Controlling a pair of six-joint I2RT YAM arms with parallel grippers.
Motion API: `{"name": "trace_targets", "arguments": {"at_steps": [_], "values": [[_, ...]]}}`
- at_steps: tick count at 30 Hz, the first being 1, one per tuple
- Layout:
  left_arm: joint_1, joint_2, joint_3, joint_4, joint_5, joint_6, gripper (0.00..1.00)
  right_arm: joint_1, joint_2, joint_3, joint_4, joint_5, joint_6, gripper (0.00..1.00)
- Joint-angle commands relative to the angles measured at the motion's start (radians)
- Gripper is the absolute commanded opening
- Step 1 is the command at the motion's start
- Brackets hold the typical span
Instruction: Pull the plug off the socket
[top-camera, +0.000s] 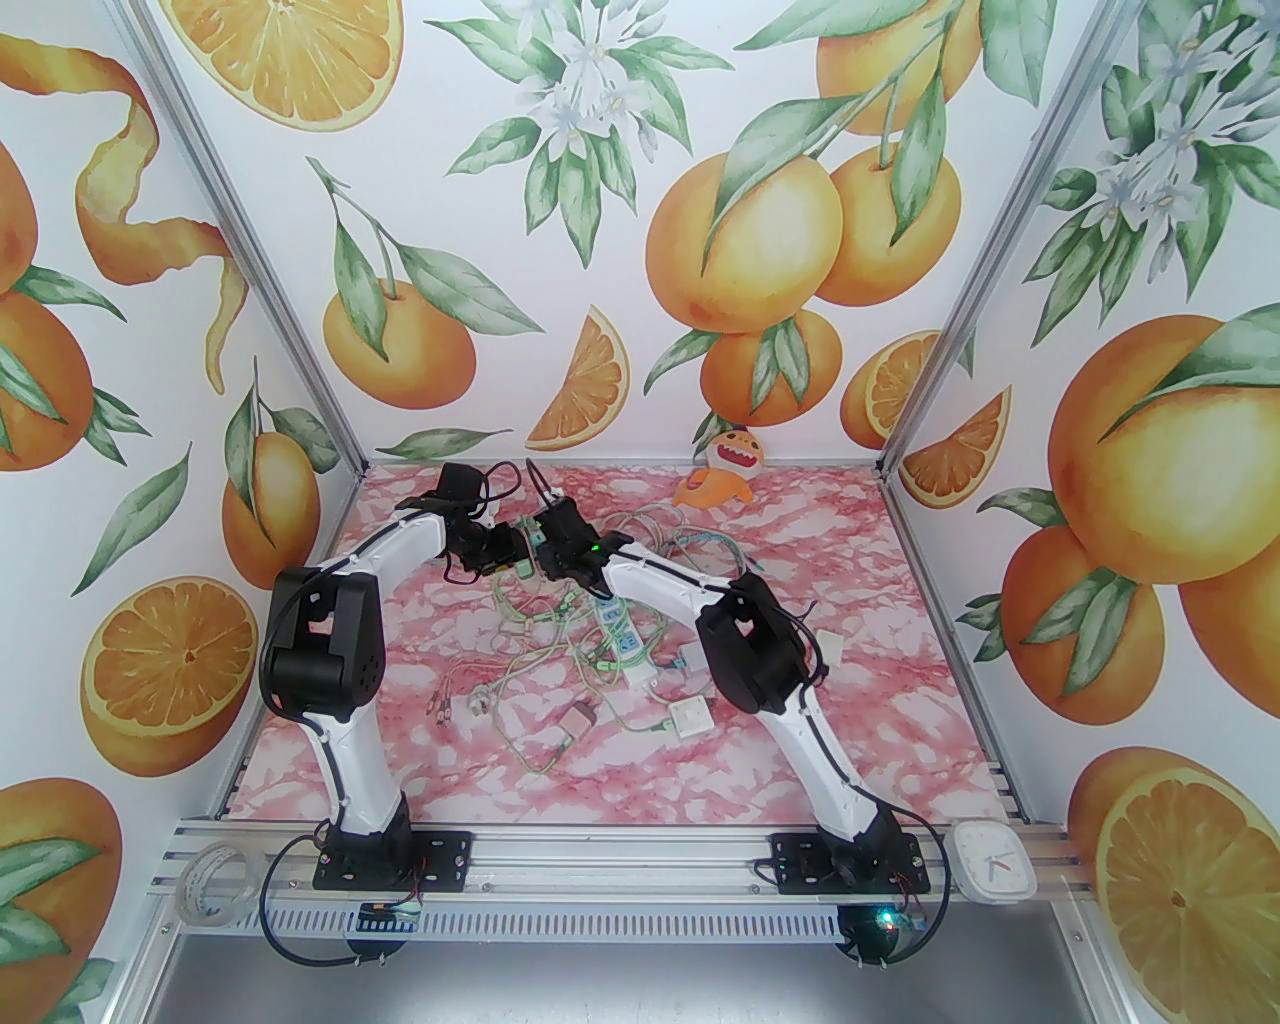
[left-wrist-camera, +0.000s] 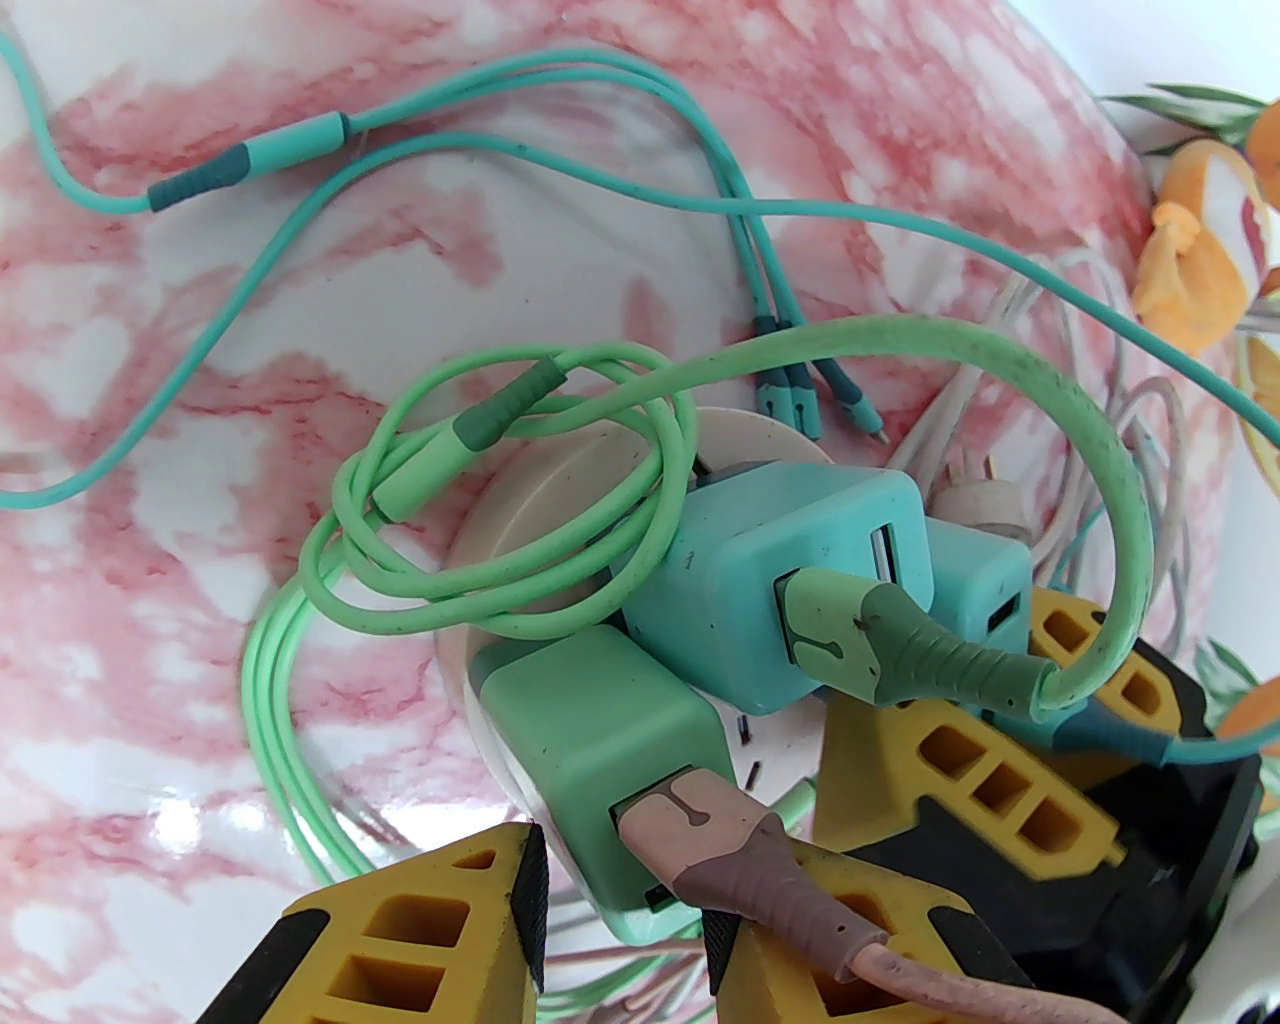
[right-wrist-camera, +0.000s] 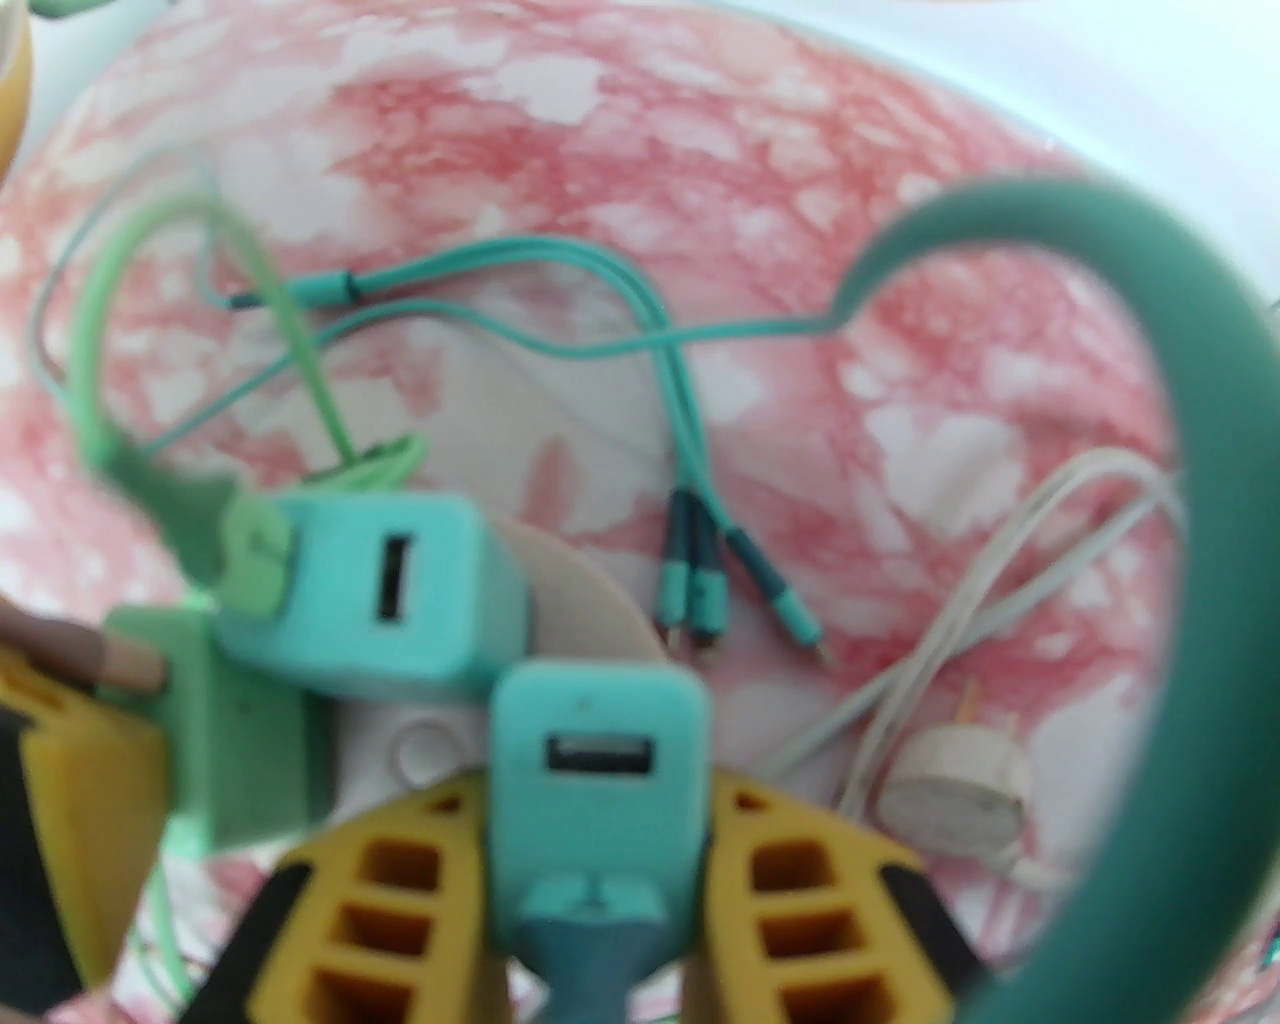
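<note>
At mid-table toward the back, both arms meet over a tangle of cables on the pink marbled table (top-camera: 880, 560). The round beige-and-white socket (left-wrist-camera: 560, 480) sits between the two wrists and carries three cube plugs.

The left gripper (left-wrist-camera: 625, 890) is open at the green plug (left-wrist-camera: 600, 750), with its yellow fingers (left-wrist-camera: 400, 930) apart. That plug sits flush against the socket's white face, and a brown cable (left-wrist-camera: 760, 860) comes out of its port.

The right gripper (right-wrist-camera: 600, 800) is closed around the small teal plug (right-wrist-camera: 600, 740), fingers (right-wrist-camera: 810, 900) tight on both flanks and the USB port facing up at the camera. I can't tell if its prongs are in the socket, because the base is hidden.

The big teal plug (left-wrist-camera: 760, 560) stands on the socket between the other two. A light green cable (left-wrist-camera: 500, 610) is plugged into it and looped over the socket top.

A three-headed teal cable (left-wrist-camera: 790, 390) lies flat on the table just beyond the socket. A white round plug (right-wrist-camera: 960, 790) lies beside it, prongs up. A power strip (top-camera: 620, 640) is nearer the bases, under the right arm. An orange plush toy (top-camera: 720, 465) is against the back wall.
</note>
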Motion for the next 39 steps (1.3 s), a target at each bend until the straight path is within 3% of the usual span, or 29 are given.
{"name": "trace_targets", "arguments": {"at_steps": [1, 13, 18, 28, 33, 39], "values": [[-0.035, 0.156, -0.093, -0.164, -0.087, 0.009, 0.33, 0.080, 0.000, 0.044, -0.004, -0.045, -0.066, 0.16], [-0.035, 0.151, -0.095, -0.169, -0.092, 0.017, 0.33, -0.132, -0.109, -0.090, 0.132, -0.257, 0.243, 0.12], [-0.035, 0.154, -0.090, -0.168, -0.092, 0.013, 0.33, -0.093, -0.091, -0.039, 0.076, -0.231, 0.174, 0.13], [-0.037, 0.159, -0.081, -0.172, -0.089, 0.010, 0.33, 0.099, 0.011, 0.125, -0.095, -0.056, -0.106, 0.14], [-0.038, 0.159, -0.086, -0.172, -0.095, 0.012, 0.34, 0.074, -0.007, 0.107, -0.087, -0.064, -0.063, 0.14], [-0.037, 0.162, -0.096, -0.169, -0.098, 0.013, 0.33, -0.052, -0.084, 0.026, 0.009, -0.200, 0.101, 0.14]]}}
